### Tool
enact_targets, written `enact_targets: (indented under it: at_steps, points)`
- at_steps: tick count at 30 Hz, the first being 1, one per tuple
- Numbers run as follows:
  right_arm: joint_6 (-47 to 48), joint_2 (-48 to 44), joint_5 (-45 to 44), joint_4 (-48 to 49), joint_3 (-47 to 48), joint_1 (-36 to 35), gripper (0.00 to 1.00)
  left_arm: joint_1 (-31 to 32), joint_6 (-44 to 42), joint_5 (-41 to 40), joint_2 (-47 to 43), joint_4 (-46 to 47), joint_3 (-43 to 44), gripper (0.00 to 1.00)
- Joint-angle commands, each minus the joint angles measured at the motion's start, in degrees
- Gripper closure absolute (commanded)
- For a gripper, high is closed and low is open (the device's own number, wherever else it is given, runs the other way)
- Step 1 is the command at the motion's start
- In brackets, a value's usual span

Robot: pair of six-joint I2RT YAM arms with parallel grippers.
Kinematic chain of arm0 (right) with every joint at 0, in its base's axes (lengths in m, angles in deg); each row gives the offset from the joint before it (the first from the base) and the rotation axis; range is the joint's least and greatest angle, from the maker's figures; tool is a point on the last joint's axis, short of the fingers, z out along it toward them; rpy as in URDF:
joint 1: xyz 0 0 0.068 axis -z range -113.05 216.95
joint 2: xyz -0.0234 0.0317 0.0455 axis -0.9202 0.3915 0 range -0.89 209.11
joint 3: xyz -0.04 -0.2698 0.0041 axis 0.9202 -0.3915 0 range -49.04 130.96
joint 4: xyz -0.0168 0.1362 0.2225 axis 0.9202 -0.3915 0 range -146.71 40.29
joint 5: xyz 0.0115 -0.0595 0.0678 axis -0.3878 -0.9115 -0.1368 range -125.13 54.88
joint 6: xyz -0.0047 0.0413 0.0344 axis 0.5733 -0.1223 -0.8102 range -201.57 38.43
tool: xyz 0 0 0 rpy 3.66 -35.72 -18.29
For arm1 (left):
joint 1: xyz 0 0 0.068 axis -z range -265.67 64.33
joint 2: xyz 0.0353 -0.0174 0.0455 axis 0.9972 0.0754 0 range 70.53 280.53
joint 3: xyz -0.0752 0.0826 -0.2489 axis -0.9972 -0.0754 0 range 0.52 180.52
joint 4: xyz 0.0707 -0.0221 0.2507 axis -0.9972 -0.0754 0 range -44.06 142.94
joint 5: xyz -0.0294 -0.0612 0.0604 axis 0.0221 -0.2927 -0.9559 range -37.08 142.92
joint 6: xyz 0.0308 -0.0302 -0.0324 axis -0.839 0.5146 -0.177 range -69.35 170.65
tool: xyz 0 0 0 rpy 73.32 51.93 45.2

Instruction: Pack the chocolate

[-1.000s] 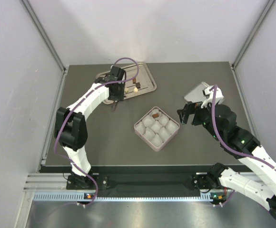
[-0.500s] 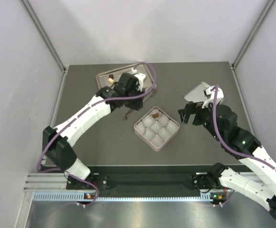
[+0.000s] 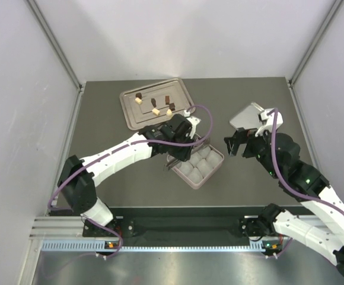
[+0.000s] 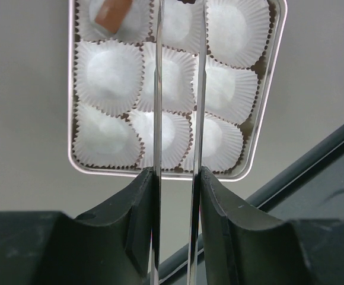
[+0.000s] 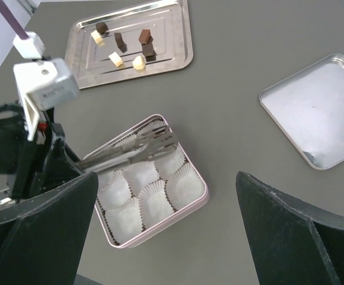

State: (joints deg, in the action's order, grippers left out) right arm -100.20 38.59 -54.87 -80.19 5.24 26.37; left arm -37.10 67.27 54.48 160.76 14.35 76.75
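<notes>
A dark grey table (image 3: 249, 98) sits between plain white walls (image 3: 18, 89).

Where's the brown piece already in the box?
Left wrist view: the brown piece sits in the top-left corner cup of the pink box, beside the tongs.

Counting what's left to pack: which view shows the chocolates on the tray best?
Right wrist: the chocolates on the tray show large and separate, dark and cream. Top external shows them small; left wrist shows the box, no tray.

L arm reaches fwd, claw (image 5: 169, 141) blades parallel w/ slim gap; R arm bent, claw (image 3: 231, 144) spread wide.
</notes>
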Motion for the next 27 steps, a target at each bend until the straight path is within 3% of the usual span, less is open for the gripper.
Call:
enact_targets:
  at_steps: [1,8,20,27]
  points:
    - [-0.53,-1.43,-1.52,0.25,1.70,0.59,0.00,1.60,0.43,-2.69,1.08,4.22,-0.11,0.67]
    - [-0.26,-1.69,-1.87,-0.11,1.79,0.59,0.00,2.31,0.25,-4.55,2.58,3.35,-0.02,0.65]
    - [0.00,-0.90,-1.87,0.33,1.88,0.59,0.00,2.40,-0.01,-5.52,3.28,2.47,0.85,0.50]
    - [0.00,-0.73,-1.70,0.68,2.06,0.59,0.00,2.31,0.43,-5.43,2.58,1.33,3.40,0.49]
